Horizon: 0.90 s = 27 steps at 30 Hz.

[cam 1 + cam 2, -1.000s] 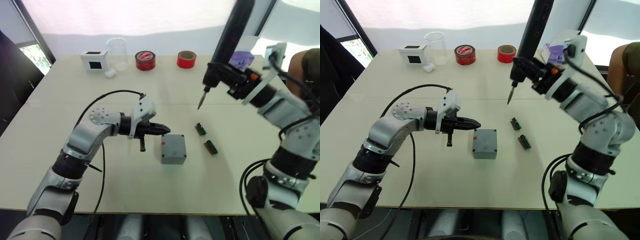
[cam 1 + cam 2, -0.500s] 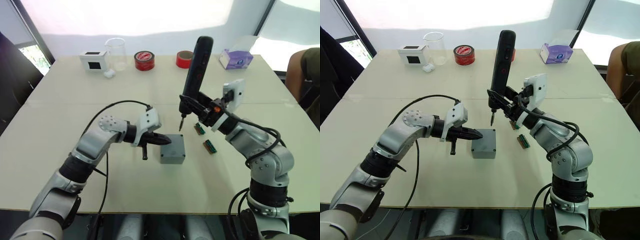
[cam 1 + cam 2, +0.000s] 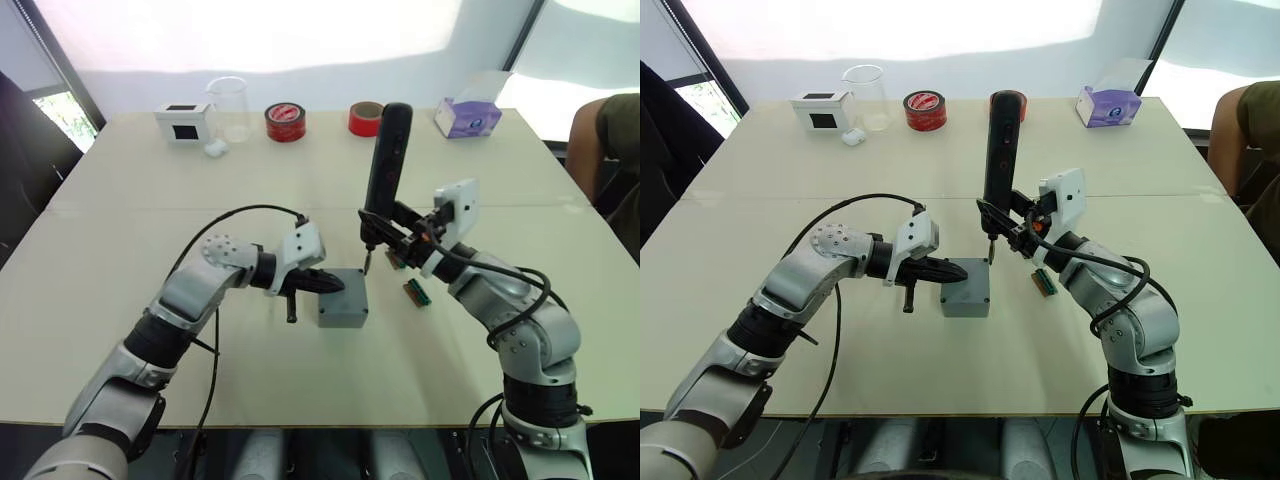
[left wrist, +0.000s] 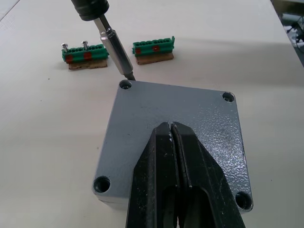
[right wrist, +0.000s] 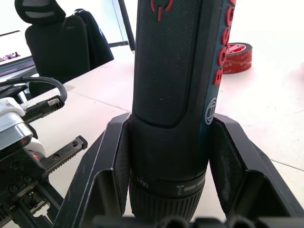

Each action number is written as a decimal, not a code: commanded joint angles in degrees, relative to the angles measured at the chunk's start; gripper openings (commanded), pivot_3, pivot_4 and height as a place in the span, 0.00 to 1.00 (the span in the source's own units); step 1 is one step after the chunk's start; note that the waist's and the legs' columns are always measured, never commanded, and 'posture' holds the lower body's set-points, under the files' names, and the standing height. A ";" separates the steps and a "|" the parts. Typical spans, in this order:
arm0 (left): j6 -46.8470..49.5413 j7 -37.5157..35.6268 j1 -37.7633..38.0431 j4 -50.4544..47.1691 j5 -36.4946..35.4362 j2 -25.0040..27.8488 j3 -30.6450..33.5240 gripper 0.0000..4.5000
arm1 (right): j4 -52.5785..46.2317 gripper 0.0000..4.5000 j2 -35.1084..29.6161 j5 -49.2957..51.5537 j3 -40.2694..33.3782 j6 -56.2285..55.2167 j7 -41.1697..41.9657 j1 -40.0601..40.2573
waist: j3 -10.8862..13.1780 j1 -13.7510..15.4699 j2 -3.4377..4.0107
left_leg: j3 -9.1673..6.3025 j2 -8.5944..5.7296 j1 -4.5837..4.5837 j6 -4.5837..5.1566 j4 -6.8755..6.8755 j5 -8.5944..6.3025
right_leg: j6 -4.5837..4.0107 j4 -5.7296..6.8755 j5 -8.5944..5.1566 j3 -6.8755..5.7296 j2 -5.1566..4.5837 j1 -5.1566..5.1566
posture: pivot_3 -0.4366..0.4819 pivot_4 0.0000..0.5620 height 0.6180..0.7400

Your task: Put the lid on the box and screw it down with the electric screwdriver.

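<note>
Left wrist view: the lid (image 4: pixel 175 128), a grey square plate with a screw hole at each corner, lies flush on the box (image 3: pixel 342 298), edges aligned. The left claw (image 4: pixel 171 137), black fingers pressed together with nothing between them, has its tips resting on the lid's top face near the middle. The bit of the electric screwdriver (image 4: pixel 114 42) comes down at a tilt, its tip at the rim of one corner hole; whether it is seated in the hole cannot be told. Two green terminal strips (image 4: pixel 118 47) lie on the desk (image 4: pixel 47 133) just beyond the box, side by side and apart from it.

Right wrist view: the right claw (image 5: pixel 171 156) pinches the black barrel of the screwdriver between both fingers, red markings visible on the body.

Left eye view: box sits near the middle of the desk, between the two arms. Screwdriver stands near upright, leaning slightly, over the box's far right corner.

Far edge of desk, left to right:
- white box with dark window (image 3: pixel 181 120)
- clear beaker (image 3: pixel 230 108)
- two red tape rolls (image 3: pixel 286 121)
- purple tissue box (image 3: pixel 467 117)
</note>
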 commanded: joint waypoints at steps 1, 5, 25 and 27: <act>0.05 -0.43 0.53 0.22 0.53 0.18 -0.11 0.00 | -3.21 0.39 0.93 3.00 -2.41 -1.92 -0.48 -1.64 | 0.00 0.00 0.00 | 0.00 0.00 0.00 0.00 0.00 0.00 | 0.00 0.00 0.00 0.00 0.00 0.00 | 0.48 0.27 1.00; 0.02 -0.53 0.57 0.20 0.76 0.11 -0.30 0.00 | -3.58 0.39 1.08 6.22 -4.08 -0.92 -1.07 -3.09 | 0.00 -0.02 0.00 | 0.00 0.00 0.00 0.00 0.00 0.00 | 0.00 0.00 0.00 0.01 0.00 0.00 | 0.48 0.27 1.00; 0.45 0.01 0.71 -0.21 1.09 0.22 -0.07 0.00 | -0.61 0.39 0.31 0.98 1.52 -4.71 -0.26 -1.30 | 0.00 0.00 0.00 | 0.00 0.01 0.02 0.00 0.00 0.00 | 0.00 0.00 0.00 0.00 0.00 0.01 | 0.48 0.27 1.00; 0.46 0.05 0.75 -0.28 1.10 0.25 -0.06 0.00 | -0.46 0.39 0.01 0.25 1.76 -5.20 0.03 -0.94 | 0.00 -0.01 0.00 | 0.00 0.01 0.02 0.00 0.00 0.00 | 0.00 -0.01 0.00 0.00 0.00 0.01 | 0.48 0.27 1.00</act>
